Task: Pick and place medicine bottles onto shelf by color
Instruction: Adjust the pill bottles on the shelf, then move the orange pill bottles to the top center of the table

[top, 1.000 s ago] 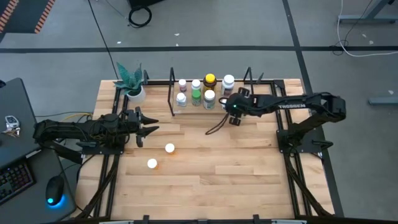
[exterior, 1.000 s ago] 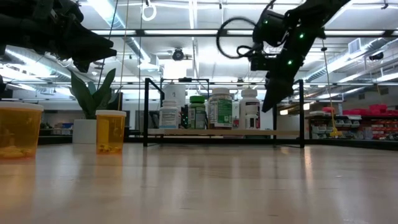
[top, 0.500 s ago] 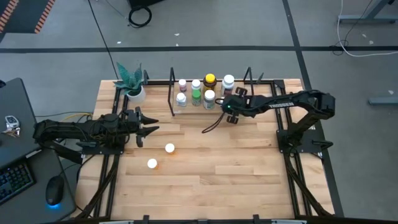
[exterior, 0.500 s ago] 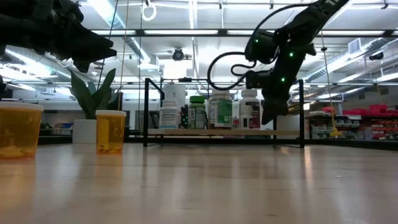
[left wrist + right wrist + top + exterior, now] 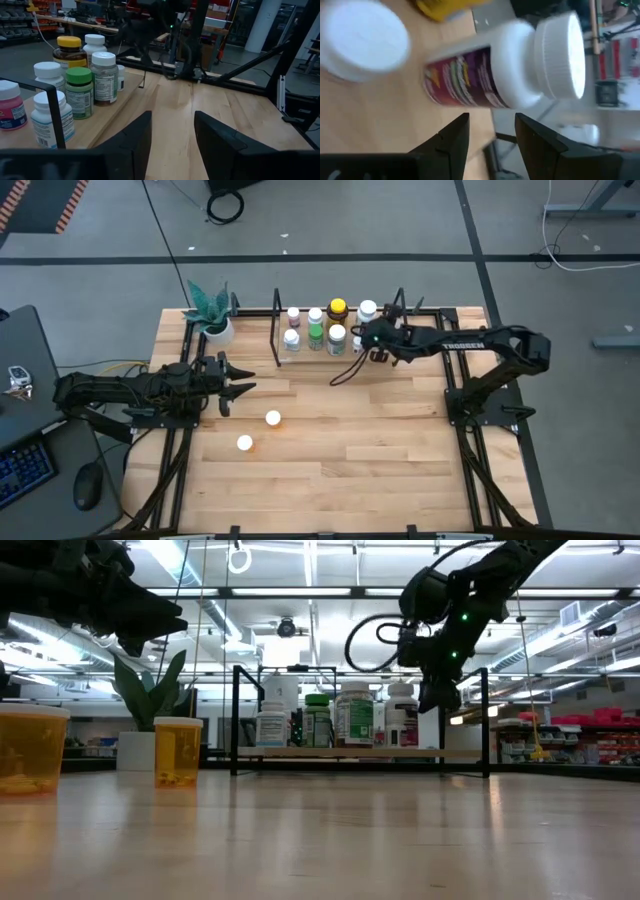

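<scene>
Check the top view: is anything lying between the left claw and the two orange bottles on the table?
No. In the high view only bare table separates the open left claw from the two orange bottles.

A robotics lab or workshop in a big industrial hall. The wooden surface (image 5: pixel 330 440) sits in a black metal frame on a grey concrete floor (image 5: pixel 400 240) marked with dark lines, with loose cables (image 5: pixel 225 205) lying about. Beside it stands a desk with a keyboard (image 5: pixel 18 470) and mouse (image 5: pixel 87 488). Across the room run long ceiling strip lights (image 5: pixel 300 592) and pipes, and racks of red bins (image 5: pixel 600 735) line the far side. More shelving with stock (image 5: pixel 30 15) shows behind the bench.
</scene>
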